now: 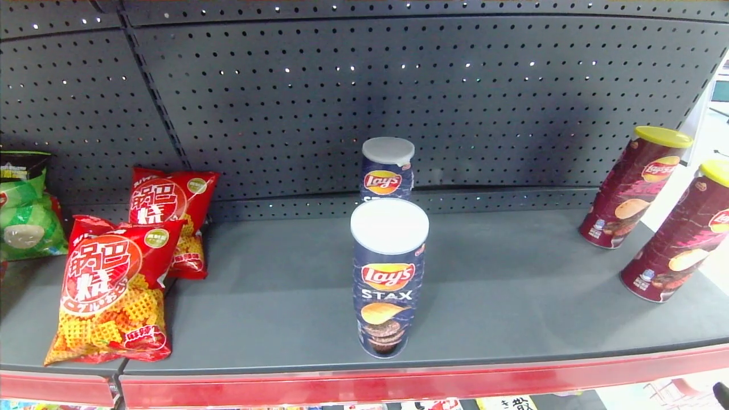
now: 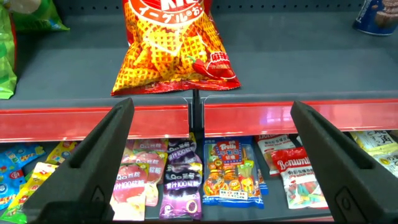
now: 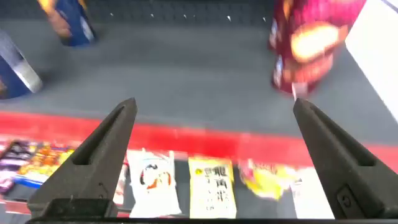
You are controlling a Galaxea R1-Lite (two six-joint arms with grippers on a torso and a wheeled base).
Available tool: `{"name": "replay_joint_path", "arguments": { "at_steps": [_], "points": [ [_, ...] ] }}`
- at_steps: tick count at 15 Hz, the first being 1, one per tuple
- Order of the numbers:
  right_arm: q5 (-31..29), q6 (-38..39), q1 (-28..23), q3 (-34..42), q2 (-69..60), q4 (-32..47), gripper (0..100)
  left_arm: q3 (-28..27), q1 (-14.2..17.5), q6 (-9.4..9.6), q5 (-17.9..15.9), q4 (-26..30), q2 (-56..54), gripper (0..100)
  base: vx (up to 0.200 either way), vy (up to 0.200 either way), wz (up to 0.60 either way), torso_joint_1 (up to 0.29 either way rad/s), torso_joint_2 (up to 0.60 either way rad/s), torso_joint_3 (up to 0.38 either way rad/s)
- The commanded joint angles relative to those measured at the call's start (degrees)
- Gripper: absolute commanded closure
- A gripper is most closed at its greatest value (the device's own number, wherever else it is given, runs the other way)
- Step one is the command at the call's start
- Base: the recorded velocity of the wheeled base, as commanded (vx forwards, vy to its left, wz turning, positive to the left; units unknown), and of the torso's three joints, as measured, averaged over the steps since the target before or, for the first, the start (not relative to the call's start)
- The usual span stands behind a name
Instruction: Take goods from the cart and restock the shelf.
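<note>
- The likeliest upset, I judge, is a knock-over. The dark blue cardboard crisp tube with a flat white lid (image 1: 388, 285) stands upright near the front lip of the grey metal shelf (image 1: 512, 296). A second tube of the same kind (image 1: 387, 171) stands at its 12 o'clock, against the perforated back panel. Both are tall and narrow, so an arm coming in over the red front rail (image 1: 398, 384) could clip the front one and send it off the edge.
- At 3 o'clock, well apart, two maroon tubes with yellow lids (image 1: 635, 188) sit close to the shelf's right end. A wide swing there could push the nearer one (image 1: 675, 233) off.
- At 9 o'clock, two red crinkly snack bags (image 1: 114, 296) lean loosely and could slump forward if nudged.
- The left hand (image 2: 211, 106) is spread wide and empty, facing the rail in front of the nearer bag. The right hand (image 3: 214, 102) is also spread wide and empty, facing the rail between the blue and maroon tubes.
- With nothing held, I judge the next fetch from the cart is not yet made.
</note>
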Motion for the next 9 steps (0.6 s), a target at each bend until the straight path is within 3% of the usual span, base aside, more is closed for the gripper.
{"name": "replay_joint_path", "arguments": {
  "at_steps": [1, 7, 9],
  "points": [
    [-0.4, 0.3, -0.8, 5.2, -6.4, -1.9, 0, 0.0, 0.0, -0.04, 0.0, 0.0, 0.0, 0, 0.000, 0.000, 0.00, 0.000, 0.00, 0.000],
    [-2.0, 0.1, -0.6, 5.2, -15.5, 8.4, 0, 0.0, 0.0, -0.04, 0.0, 0.0, 0.0, 0, 0.000, 0.000, 0.00, 0.000, 0.00, 0.000],
    [-7.4, 0.1, -0.1, 5.2, -18.2, 13.6, 0, 0.0, 0.0, -0.04, 0.0, 0.0, 0.0, 0, 0.000, 0.000, 0.00, 0.000, 0.00, 0.000]
  ]
}}
